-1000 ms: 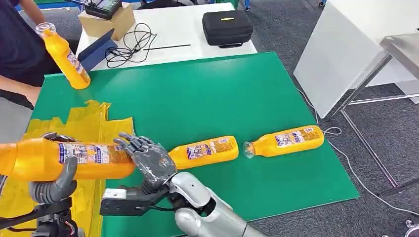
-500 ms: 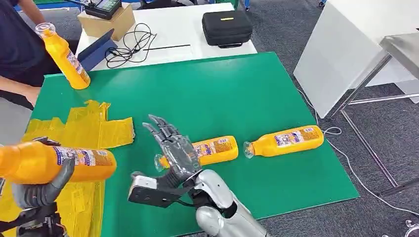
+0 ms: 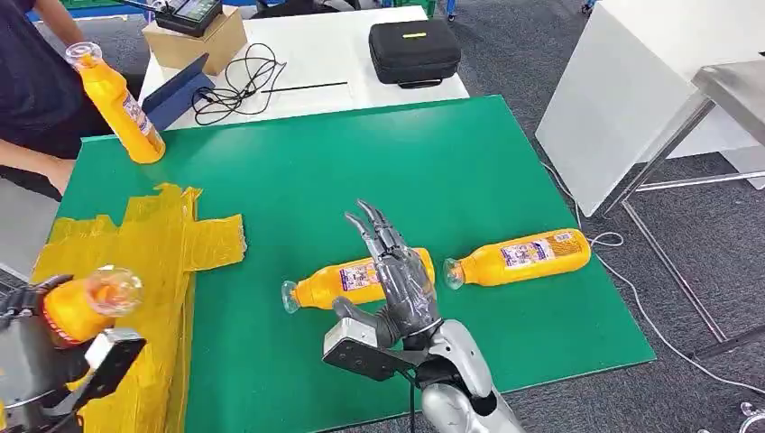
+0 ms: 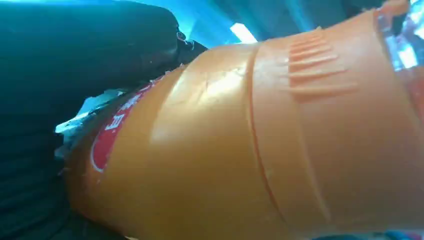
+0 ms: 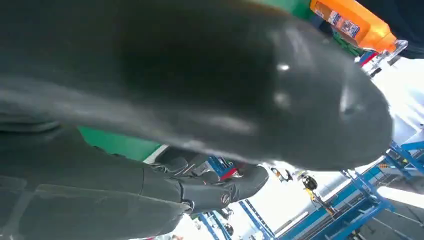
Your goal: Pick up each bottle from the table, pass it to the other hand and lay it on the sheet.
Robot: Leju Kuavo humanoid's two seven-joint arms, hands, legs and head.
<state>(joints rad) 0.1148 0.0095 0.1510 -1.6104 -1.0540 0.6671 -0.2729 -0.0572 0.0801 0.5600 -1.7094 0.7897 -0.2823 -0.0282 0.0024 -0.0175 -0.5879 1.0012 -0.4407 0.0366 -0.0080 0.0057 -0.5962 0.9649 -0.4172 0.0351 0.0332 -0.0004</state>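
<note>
1. The left robot hand (image 3: 23,311) is at the far left, grasping an orange bottle (image 3: 86,305) above the near part of the yellow sheet (image 3: 153,239). The bottle is not yet laid down, and its clear cap end points toward the camera.
2. Risk here, in my judgement: the bottle is round, so if it is released while tilted or too high it may roll off the sheet onto the green bench (image 3: 361,171), or fall over the near edge.
3. Farther back on the left, a third orange bottle (image 3: 117,95) stands on the bench corner.
4. In the middle, the right robot hand (image 3: 397,271) is released, fingers spread and holding nothing. It hovers over the nearer lying bottle (image 3: 347,281). A low pass could knock this bottle and make it roll.
5. To the right, the second lying bottle (image 3: 521,256) lies just beside the first, cap end toward it; one push could move both.
6. Containers: all bottles look full of orange liquid and capped. A closed black case (image 3: 415,50) and a cardboard box (image 3: 194,41) are on the white table behind; their contents are hidden.
</note>
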